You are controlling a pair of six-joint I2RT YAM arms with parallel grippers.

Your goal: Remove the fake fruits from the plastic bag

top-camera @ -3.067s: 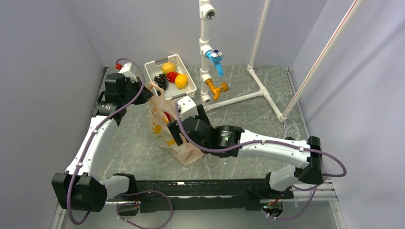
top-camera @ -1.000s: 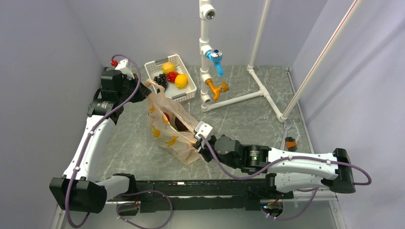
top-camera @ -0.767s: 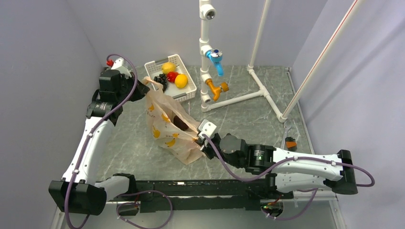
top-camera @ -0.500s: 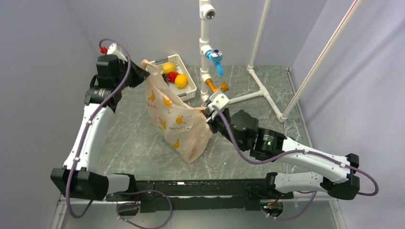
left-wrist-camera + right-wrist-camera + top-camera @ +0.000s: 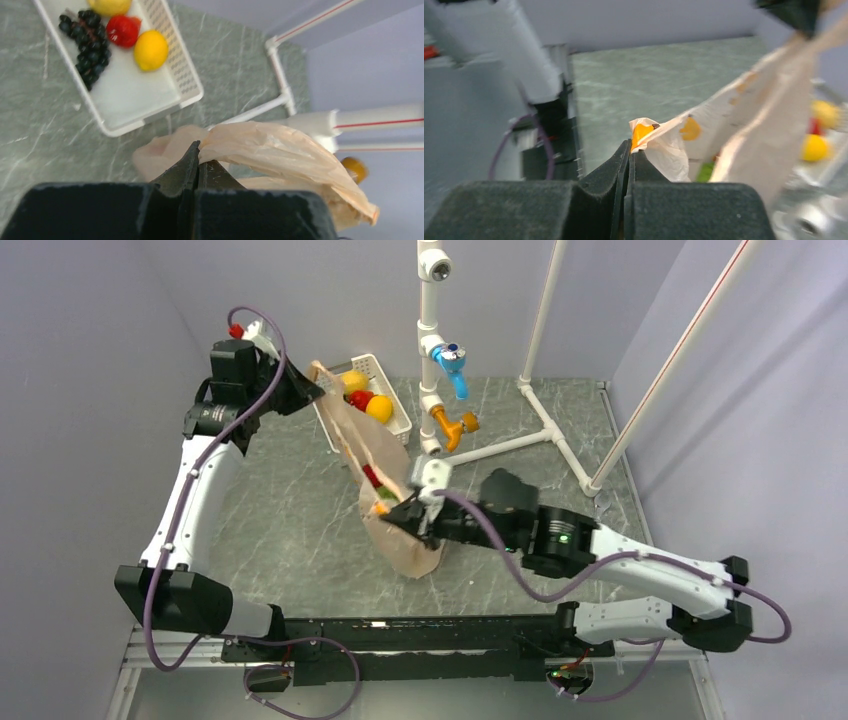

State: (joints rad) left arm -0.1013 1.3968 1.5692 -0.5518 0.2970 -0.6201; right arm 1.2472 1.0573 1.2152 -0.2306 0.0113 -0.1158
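No writing, number or brand can be read anywhere. The plastic bag carries a yellow print, seemingly plain shapes, but too blurred to make out any lettering.

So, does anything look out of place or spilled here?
Nothing is spilled. Only the plastic bag looks odd: it hangs stretched askew between the left gripper and the right gripper, both shut on it, with fake fruits visible inside.
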